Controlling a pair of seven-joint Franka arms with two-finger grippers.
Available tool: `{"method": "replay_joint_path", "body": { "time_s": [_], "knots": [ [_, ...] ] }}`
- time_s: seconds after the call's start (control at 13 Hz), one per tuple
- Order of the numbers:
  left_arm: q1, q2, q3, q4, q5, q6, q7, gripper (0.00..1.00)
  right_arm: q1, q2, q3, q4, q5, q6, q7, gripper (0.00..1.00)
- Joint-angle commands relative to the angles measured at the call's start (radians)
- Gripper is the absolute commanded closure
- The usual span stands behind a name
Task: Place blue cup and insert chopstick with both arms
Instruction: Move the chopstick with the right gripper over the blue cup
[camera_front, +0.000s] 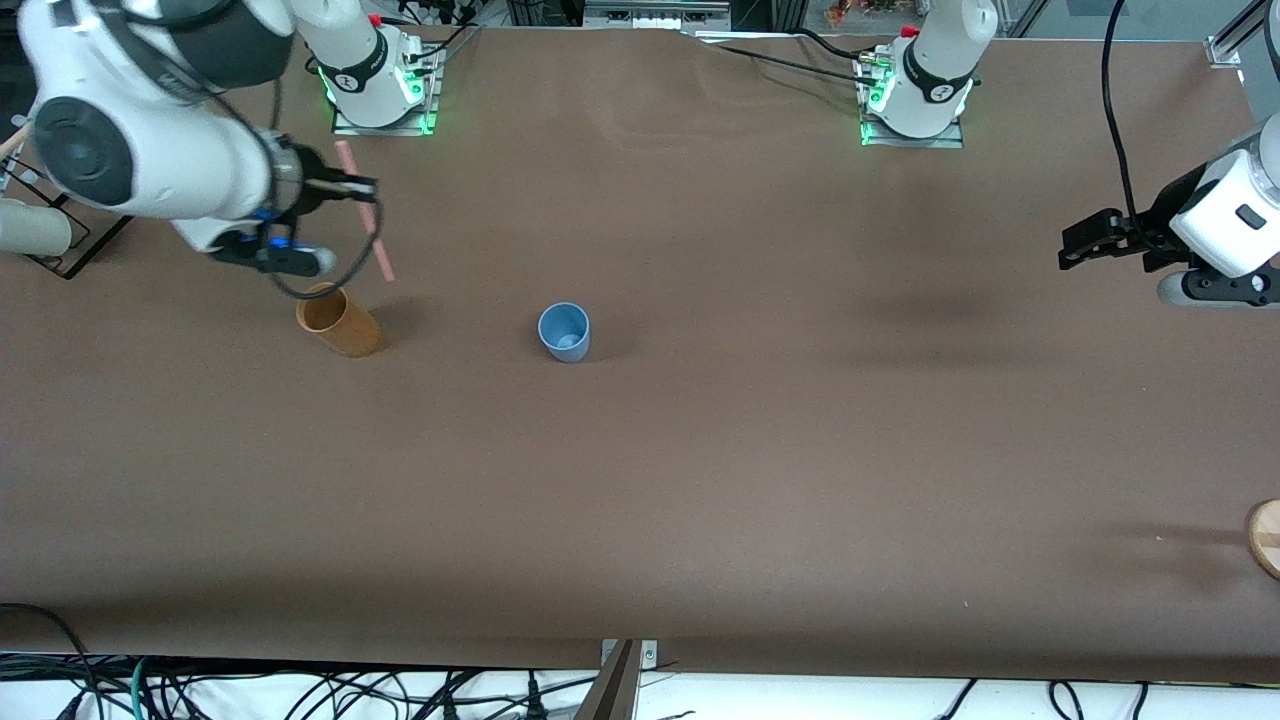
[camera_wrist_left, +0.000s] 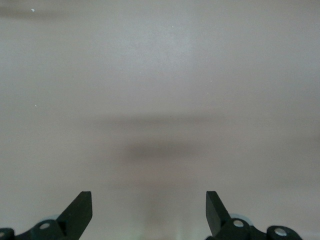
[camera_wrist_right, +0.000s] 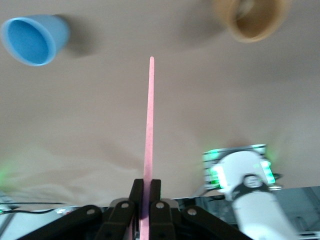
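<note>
1. The table (camera_front: 700, 480) is a wide brown surface, mostly bare around the middle.
2. The right arm (camera_front: 150, 130), coming from its base at the right arm's end, hangs its right gripper (camera_front: 355, 187) over the table just above the orange-brown cup (camera_front: 340, 320). The fingers are clamped together on the chopstick, as the right wrist view shows plainly.
3. The left arm (camera_front: 1225, 215) waits at its own end of the table. Its left gripper (camera_wrist_left: 149, 212) hangs over bare table with the fingers spread apart and nothing between them.
4. The orange-brown cup stands upright toward the right arm's end of the table and is not part of the job.
5. The blue cup (camera_front: 565, 332) stands upright near the table's middle, mouth open and empty, well apart from the orange-brown cup. It looks light and smooth, probably plastic, so it could tip or slide if knocked. Gripping across the rim or wall from above seems the safest hold.
6. The chopstick (camera_front: 367, 222) is held near one end, with most of its length pointing steeply down toward the table. It looks thin, stiff and light. Held this near the end, it may pivot in the fingers if the tip strikes the cup's rim, so the tip should go into the mouth cleanly.
</note>
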Motion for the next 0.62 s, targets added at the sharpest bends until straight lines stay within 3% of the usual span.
{"method": "replay_joint_path", "body": {
  "time_s": [0.0,0.15,0.54],
  "knots": [
    [0.012,0.006,-0.011,0.006,0.009,0.006,0.024,0.0,0.093,0.122,-0.004,0.116,0.106,0.058,0.162,1.0],
    [0.011,0.006,-0.013,0.006,0.008,0.006,0.024,0.0,0.146,0.206,-0.004,0.184,0.185,0.105,0.24,1.0],
    [0.012,0.009,-0.013,0.007,0.008,0.006,0.024,0.0,0.225,0.331,-0.005,0.204,0.188,0.185,0.139,1.0]
  ]
}}
